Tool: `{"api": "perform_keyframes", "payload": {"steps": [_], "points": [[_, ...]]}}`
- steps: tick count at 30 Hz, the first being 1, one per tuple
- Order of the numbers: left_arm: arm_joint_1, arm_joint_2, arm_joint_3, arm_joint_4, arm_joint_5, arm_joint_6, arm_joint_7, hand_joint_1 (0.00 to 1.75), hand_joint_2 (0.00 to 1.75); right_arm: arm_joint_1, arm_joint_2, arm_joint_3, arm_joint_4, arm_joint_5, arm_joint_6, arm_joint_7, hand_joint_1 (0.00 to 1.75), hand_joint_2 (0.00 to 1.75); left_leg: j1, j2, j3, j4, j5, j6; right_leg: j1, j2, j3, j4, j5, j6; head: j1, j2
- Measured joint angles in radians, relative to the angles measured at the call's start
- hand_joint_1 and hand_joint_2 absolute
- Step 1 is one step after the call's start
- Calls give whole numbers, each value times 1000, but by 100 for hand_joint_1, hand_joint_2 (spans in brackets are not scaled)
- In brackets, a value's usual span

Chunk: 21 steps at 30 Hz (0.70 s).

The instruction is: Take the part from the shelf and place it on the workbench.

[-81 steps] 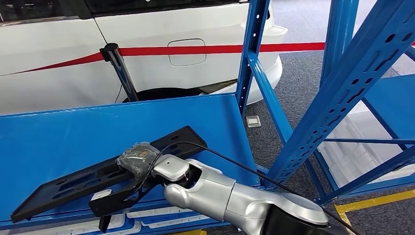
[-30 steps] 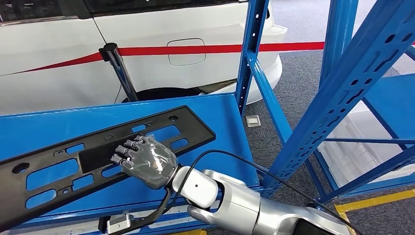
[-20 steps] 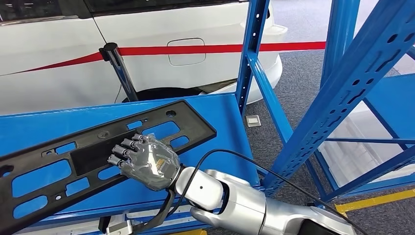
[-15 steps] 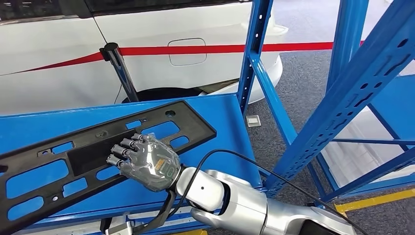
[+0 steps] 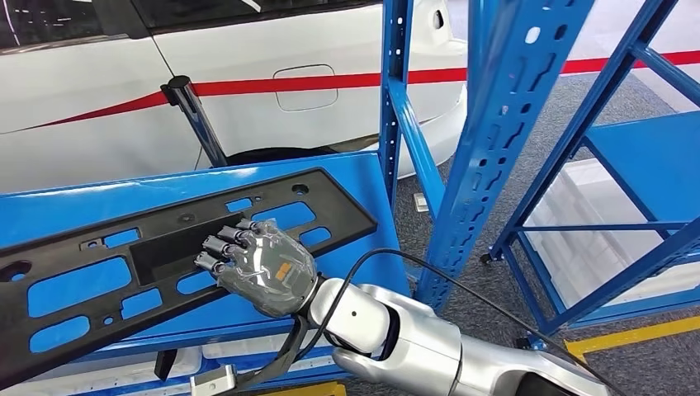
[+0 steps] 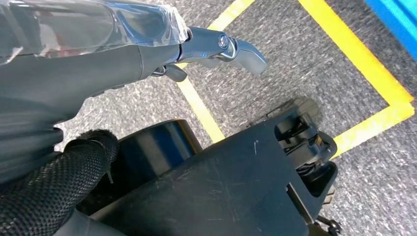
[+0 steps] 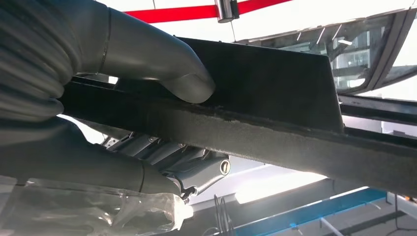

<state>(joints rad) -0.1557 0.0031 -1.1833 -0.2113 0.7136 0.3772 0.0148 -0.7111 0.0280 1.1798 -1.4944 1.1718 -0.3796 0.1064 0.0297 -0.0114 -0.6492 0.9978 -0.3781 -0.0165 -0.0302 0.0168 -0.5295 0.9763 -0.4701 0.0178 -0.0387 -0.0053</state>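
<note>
Right hand [image 5: 260, 268] clamped on long black slotted part [image 5: 107, 264], thumb [image 7: 167, 69] pressed against one face, fingers on the other. Part held over blue shelf [image 5: 82, 206], beside white car [image 5: 248, 99]. Left hand [image 6: 88, 44] over floor; grip unclear.

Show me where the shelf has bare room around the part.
Bare blue shelf lies between the black part's far edge and the shelf's back edge, and nearer, below the right hand. Crowded where that hand grips the part; the blue upright hems in the right.
</note>
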Motion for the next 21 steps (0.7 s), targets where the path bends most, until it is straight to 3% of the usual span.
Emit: {"api": "perform_keyframes", "payload": {"steps": [3, 4, 5, 6, 9, 11, 13, 14, 16, 18, 19, 20, 21], "points": [[-8, 0, 0, 0, 0, -3, -1, 0, 175, 0, 0, -1, -1, 0, 0, 0, 175, 175, -3, 2, -52, 198, -138, 0, 8, -3, -27, 1, 22, -16, -1, 0], [-10, 0, 0, 0, 0, -5, -1, 0, 175, 1, 0, -1, -1, -1, 0, 0, 175, 175, -5, 2, -55, 246, -159, 2, 13, -3, -36, 1, 28, -18, -1, 0], [-10, 0, 0, 0, 0, -6, 0, 0, 175, 1, 0, 0, -1, -1, 0, 0, 175, 175, -7, 2, -42, 259, -159, 6, 17, -3, -44, 1, 35, -20, -1, 0], [-10, 0, 0, 0, 0, -7, 0, 0, 175, 1, 0, 0, -1, -3, 0, 0, 175, 175, -11, 2, -11, 231, -143, 13, 22, -2, -52, 1, 41, -21, -1, 0], [-6, 3, -2, 1, -1, -7, 3, 0, 175, 2, 0, -1, -5, -8, 0, 0, 175, 175, -30, 2, 129, 20, -96, 49, 30, -1, -68, 1, 58, -20, 0, 0], [-2, 6, -3, 2, -3, -7, 4, 0, 175, 2, 0, -2, -8, -10, -1, -1, 175, 175, -42, -1, 163, -53, -92, 63, 26, -4, -75, -2, 72, -9, 0, 0], [0, 6, -4, 2, -7, -7, 6, 0, 175, 4, 0, -3, -10, -13, -2, -2, 175, 175, -44, -3, 160, -69, -73, 71, 22, -7, -79, -7, 83, 7, -3, 0], [-1, 5, -4, 2, -9, -7, 6, 0, 175, 4, -1, -3, -11, -15, -2, -2, 175, 175, -41, -3, 158, -80, -61, 76, 22, -7, -85, -2, 75, 13, -4, 0], [-2, 4, -5, 2, -11, -8, 6, 0, 175, 5, -3, -5, -13, -17, -4, -2, 175, 175, -32, 1, 150, -98, -35, 83, 26, -7, -113, 64, 13, 22, -1, 0], [-2, 3, -5, 2, -12, -8, 6, 0, 175, 8, -6, -5, -15, -20, -5, -3, 175, 175, -31, 5, 131, -100, -17, 85, 23, -7, -156, 194, -71, 29, 2, 0], [-3, 2, -5, 2, -12, -8, 7, 0, 175, 10, -8, -5, -15, -25, -5, -5, 175, 175, -31, 6, 120, -98, -9, 83, 21, -8, -168, 249, -92, 32, 2, 0], [-3, 1, -5, 2, -12, -9, 7, 0, 175, 12, -10, -5, -15, -31, -4, -7, 175, 175, -31, 7, 108, -96, -1, 81, 19, -8, -165, 273, -92, 35, 2, 0], [-4, 0, -6, 2, -14, -9, 8, 0, 175, 13, -12, -5, -15, -37, -3, -10, 175, 175, -30, 8, 96, -93, 6, 79, 18, -9, -144, 261, -74, 37, 2, 0]]}}
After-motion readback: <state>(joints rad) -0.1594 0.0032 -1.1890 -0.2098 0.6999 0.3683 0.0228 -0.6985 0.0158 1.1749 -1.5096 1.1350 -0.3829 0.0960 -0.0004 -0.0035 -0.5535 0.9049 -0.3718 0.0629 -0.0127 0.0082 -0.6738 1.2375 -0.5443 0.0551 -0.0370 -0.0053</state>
